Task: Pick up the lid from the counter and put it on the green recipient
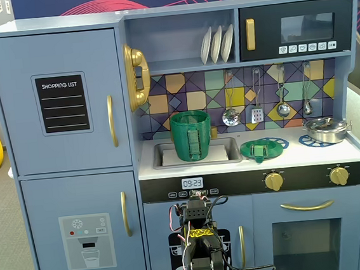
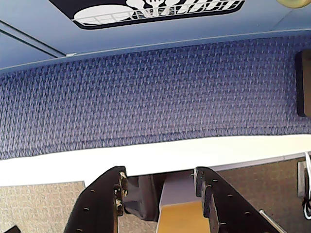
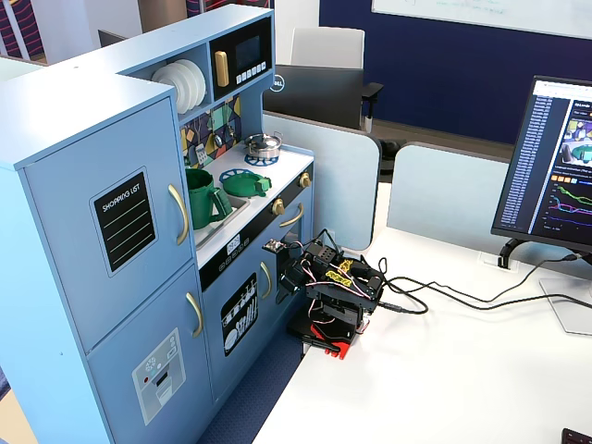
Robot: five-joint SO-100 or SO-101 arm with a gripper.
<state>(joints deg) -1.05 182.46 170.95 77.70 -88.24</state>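
Note:
The green lid [image 1: 258,150] lies flat on the white counter [image 1: 309,155], over a blue burner print to the right of the sink. It also shows in the other fixed view [image 3: 246,183]. The green recipient [image 1: 191,136], a ribbed pot, stands upright in the sink recess with its strap handle facing forward; it also shows from the side [image 3: 202,197]. My arm [image 1: 199,235] is folded low in front of the kitchen's lower doors, well below the counter. In the wrist view my gripper [image 2: 158,182] is open and empty, and it looks down at the blue carpet.
A shiny steel pan [image 1: 325,129] sits on the right burner. Utensils [image 1: 257,111] hang on the back wall above the counter. The arm's base [image 3: 328,328] stands at the edge of a white desk [image 3: 444,370] with cables [image 3: 435,298] and a monitor [image 3: 555,166].

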